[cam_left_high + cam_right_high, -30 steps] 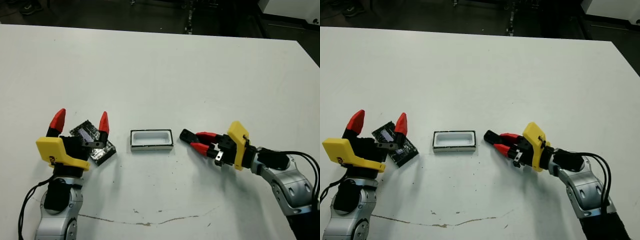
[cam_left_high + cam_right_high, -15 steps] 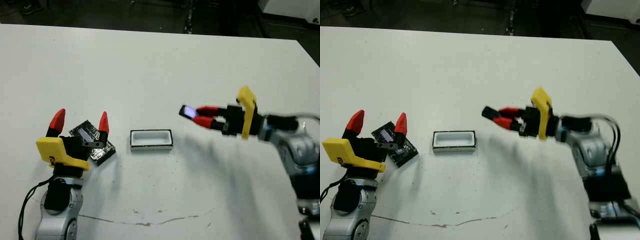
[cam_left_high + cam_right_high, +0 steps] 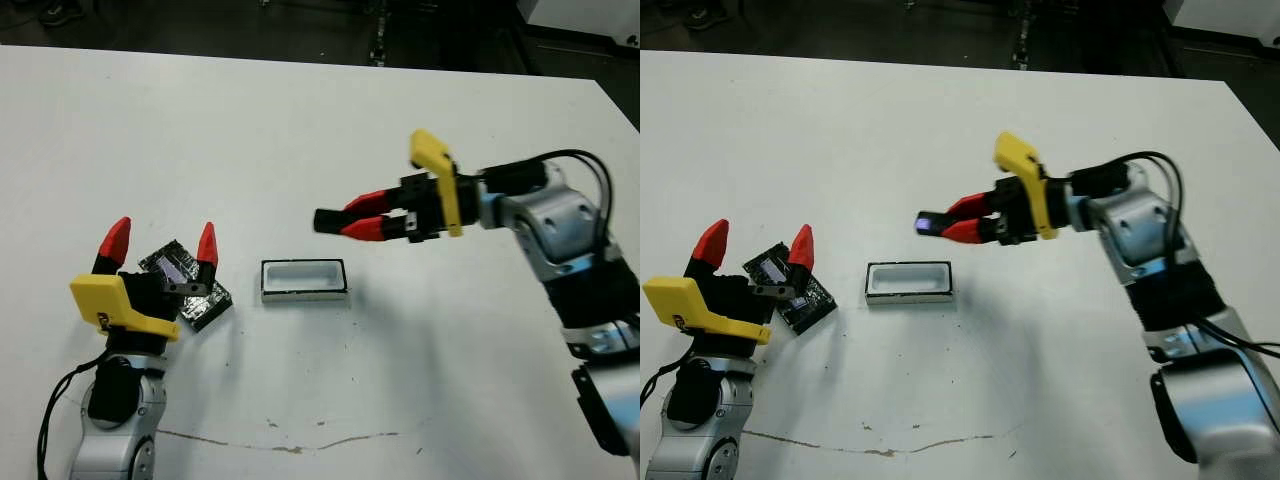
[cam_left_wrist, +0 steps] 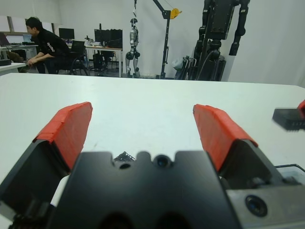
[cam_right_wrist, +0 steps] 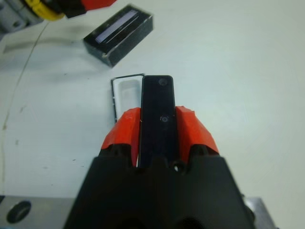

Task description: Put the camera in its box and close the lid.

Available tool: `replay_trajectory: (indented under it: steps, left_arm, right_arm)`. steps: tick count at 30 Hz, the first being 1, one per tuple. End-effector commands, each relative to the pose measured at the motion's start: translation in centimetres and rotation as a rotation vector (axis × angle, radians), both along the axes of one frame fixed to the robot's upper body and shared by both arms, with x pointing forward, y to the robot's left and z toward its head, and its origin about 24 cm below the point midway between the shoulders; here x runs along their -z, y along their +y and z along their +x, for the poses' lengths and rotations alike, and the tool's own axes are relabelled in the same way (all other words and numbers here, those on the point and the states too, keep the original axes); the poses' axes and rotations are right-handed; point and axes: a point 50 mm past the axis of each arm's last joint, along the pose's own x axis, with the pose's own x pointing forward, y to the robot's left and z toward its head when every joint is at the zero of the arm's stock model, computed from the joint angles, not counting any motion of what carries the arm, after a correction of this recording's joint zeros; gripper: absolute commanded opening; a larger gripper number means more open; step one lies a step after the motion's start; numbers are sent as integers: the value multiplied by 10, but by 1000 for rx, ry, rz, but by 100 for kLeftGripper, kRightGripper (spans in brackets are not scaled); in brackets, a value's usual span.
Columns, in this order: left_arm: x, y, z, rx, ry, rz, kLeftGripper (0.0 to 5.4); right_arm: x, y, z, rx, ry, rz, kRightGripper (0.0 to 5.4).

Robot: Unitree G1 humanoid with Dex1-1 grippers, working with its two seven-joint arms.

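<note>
White tabletop (image 3: 300,130), task under way. Right gripper (image 3: 350,222) clamped on camera (image 5: 158,114), held in the air above and just beyond empty box (image 3: 303,279). Left gripper (image 3: 160,243) spread wide, empty, beside lid (image 3: 185,285). Remaining: insertion, lid closure.

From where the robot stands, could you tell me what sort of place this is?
Most likely a robotics lab or workshop. Beyond the white table, the left wrist view shows humanoid robots hanging on stands, a crane-like rig, and a person seated at desks with monitors.
</note>
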Motion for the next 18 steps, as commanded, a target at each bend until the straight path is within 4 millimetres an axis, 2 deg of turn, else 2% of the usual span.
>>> replay_trajectory:
  steps: [1,8,18]
  left_arm:
    - [2,1,-1,-3,8,-6,540]
    - [1,1,-1,5,7,-14,540]
    - [0,0,-1,-7,5,2,540]
  right_arm:
    - [4,7,0,-46,30,-5,171]
    - [17,18,-2,-105,21,-48,171]
    - [21,25,-3,-90,7,-164,171]
